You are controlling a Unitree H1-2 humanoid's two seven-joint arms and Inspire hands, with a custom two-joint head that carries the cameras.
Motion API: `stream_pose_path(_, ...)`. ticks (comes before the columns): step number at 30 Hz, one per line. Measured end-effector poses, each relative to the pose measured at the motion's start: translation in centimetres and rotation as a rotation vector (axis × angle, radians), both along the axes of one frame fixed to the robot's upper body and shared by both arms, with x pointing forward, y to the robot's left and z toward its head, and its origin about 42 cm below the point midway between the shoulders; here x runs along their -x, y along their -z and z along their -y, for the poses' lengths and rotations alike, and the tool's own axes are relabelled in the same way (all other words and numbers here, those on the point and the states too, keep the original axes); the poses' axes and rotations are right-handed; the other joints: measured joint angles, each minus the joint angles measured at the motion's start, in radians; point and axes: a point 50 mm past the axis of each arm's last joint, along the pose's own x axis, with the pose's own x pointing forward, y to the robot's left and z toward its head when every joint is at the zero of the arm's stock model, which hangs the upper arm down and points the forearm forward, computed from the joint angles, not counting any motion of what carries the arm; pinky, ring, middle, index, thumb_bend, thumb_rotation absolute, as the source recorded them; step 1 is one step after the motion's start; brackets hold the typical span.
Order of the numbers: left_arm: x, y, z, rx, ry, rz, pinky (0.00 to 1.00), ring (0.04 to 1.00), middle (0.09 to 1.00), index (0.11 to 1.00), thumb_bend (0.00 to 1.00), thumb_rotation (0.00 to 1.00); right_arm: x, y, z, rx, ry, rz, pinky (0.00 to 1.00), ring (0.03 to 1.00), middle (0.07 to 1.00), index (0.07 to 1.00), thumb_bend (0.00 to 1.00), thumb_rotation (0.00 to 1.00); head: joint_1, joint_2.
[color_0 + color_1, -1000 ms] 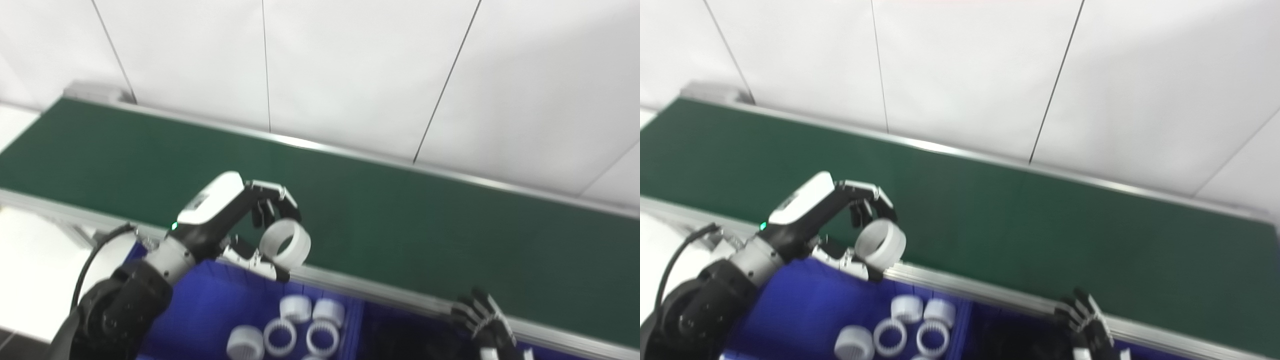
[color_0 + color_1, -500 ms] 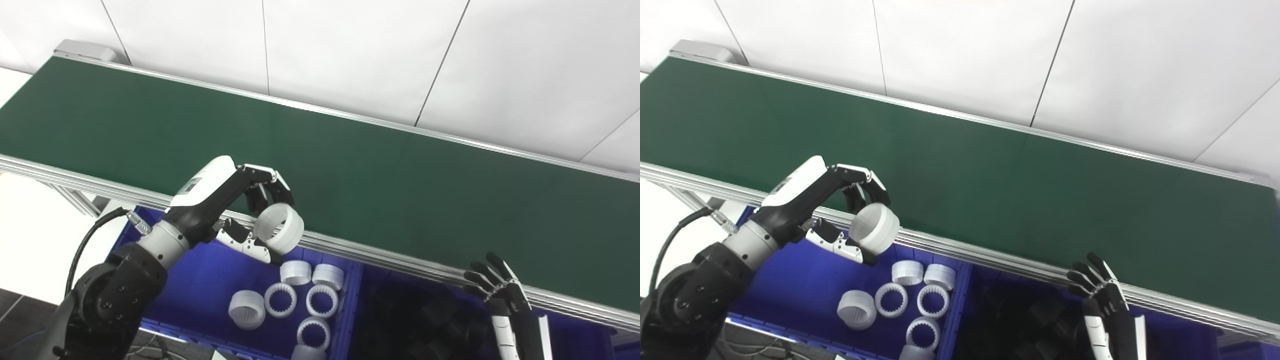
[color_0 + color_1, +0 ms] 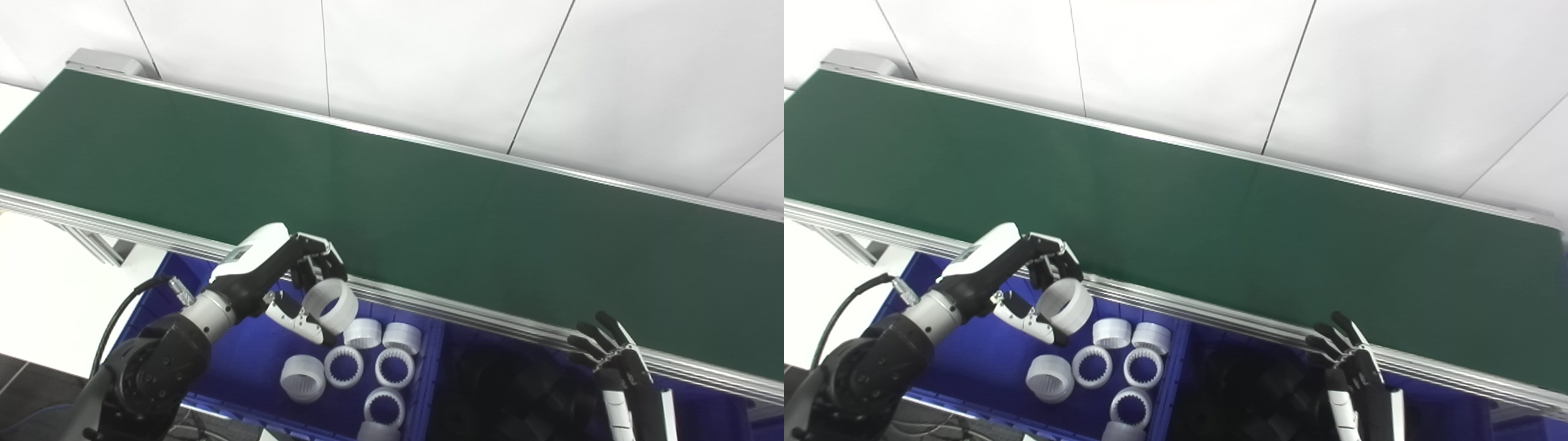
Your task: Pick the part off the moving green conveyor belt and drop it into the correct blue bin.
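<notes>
Ring: white, hollow, smooth-walled cylinder; gripped by the left hand above the left bin, below the belt edge
Left bin: blue; holds white rings, several toothed inside
Right bin: blue; holds dark parts
Right hand: fingers spread, holding nothing

no readable text, labels, numbers or signs anywhere
</notes>
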Motion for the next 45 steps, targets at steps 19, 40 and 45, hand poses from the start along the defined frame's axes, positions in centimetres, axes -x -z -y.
stream_pose_path(19, 1.4, 8.0, -1.2, -0.136, 0.018, -0.212, 0.37, 0.440, 0.498, 0.506, 0.48, 0.00, -0.1, 0.1, -0.2, -0.012, 0.004, 0.001, 0.64, 0.719, 0.773, 0.850, 0.68, 0.77, 0.000, -0.008)
stream_pose_path(40, 1.3, 6.4, -1.0, -0.231, -0.035, -0.217, 0.58, 0.789, 0.864, 0.818, 0.84, 0.00, -0.1, 0.1, -0.3, -0.013, 0.002, -0.001, 0.64, 0.727, 0.779, 0.856, 0.67, 0.75, -0.003, -0.021)
stream_pose_path(45, 1.3, 5.6, -0.7, -0.223, -0.031, -0.244, 0.59, 0.802, 0.876, 0.865, 0.86, 0.00, -0.2, 0.2, -0.3, -0.012, 0.000, -0.002, 0.64, 0.729, 0.782, 0.857, 0.68, 0.75, -0.003, -0.026)
